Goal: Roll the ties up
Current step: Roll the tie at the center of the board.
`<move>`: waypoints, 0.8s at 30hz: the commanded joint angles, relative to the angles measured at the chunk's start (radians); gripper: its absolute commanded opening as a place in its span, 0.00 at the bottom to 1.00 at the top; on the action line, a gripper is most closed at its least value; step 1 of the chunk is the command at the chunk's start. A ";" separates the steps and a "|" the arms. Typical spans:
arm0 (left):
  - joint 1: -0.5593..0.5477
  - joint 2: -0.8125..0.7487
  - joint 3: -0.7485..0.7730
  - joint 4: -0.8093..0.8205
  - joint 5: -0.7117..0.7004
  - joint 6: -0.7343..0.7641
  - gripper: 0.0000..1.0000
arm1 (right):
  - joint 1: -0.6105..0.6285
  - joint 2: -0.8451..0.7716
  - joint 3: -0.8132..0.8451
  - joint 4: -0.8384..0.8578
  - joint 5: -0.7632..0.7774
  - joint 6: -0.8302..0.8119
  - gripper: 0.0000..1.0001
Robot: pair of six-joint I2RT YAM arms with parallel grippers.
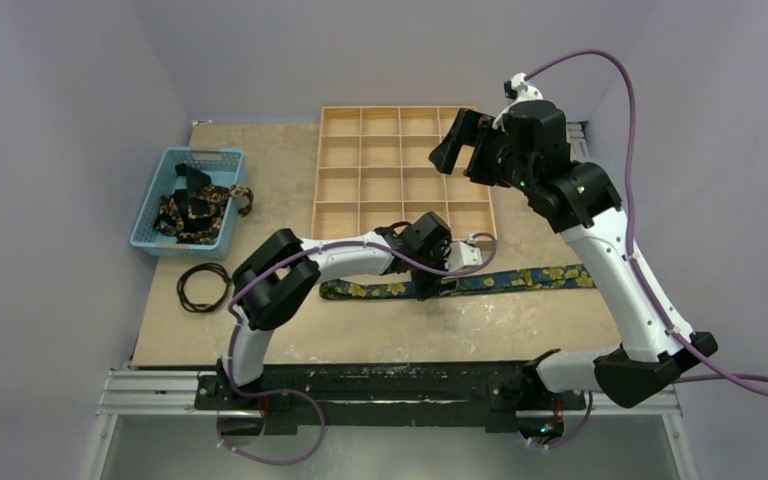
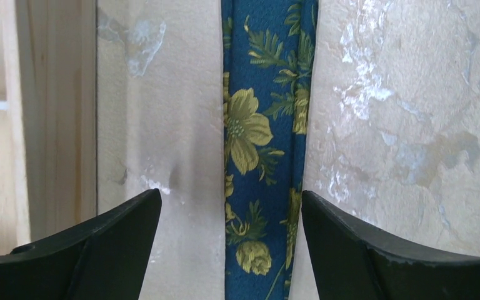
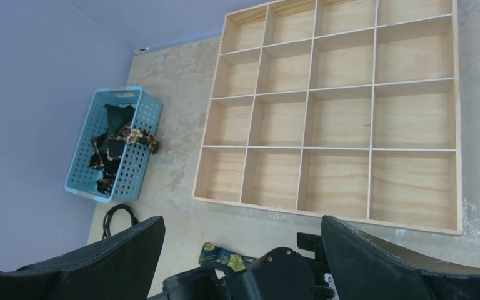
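Note:
One tie (image 1: 530, 279), blue with yellow flowers, lies flat and stretched left to right on the table in front of the wooden tray (image 1: 317, 180). My left gripper (image 1: 435, 285) hangs over its middle. In the left wrist view the tie (image 2: 262, 125) runs between the open fingers of the left gripper (image 2: 231, 194), nearer the right one, with neither touching it. My right gripper (image 1: 465, 150) is open and holds nothing, raised above the tray's right side. From there the right gripper (image 3: 242, 220) looks down on the tie's left end (image 3: 225, 255). More ties (image 1: 195, 205) sit bundled in a basket.
The blue basket (image 1: 150, 215) stands at the left of the table, with a black cable loop (image 1: 205, 287) in front of it. The tray (image 3: 256, 205) has several bare compartments. The left arm (image 3: 275, 278) covers the tie's middle in the right wrist view.

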 commanded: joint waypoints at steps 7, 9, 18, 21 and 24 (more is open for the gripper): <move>-0.080 0.044 0.009 0.092 -0.081 0.017 0.64 | -0.004 -0.025 -0.008 -0.011 -0.017 -0.030 0.98; -0.081 0.043 0.002 0.093 -0.080 0.027 0.56 | -0.005 -0.028 -0.013 -0.011 -0.020 -0.030 0.98; -0.079 0.043 -0.006 0.092 -0.092 0.044 0.37 | -0.005 -0.035 -0.027 -0.012 -0.029 -0.029 0.98; -0.078 0.026 -0.016 0.102 -0.103 0.040 0.57 | -0.005 -0.034 -0.030 -0.012 -0.032 -0.030 0.98; -0.075 -0.055 -0.045 0.106 -0.102 0.025 0.72 | -0.007 -0.027 -0.017 -0.005 -0.036 -0.032 0.98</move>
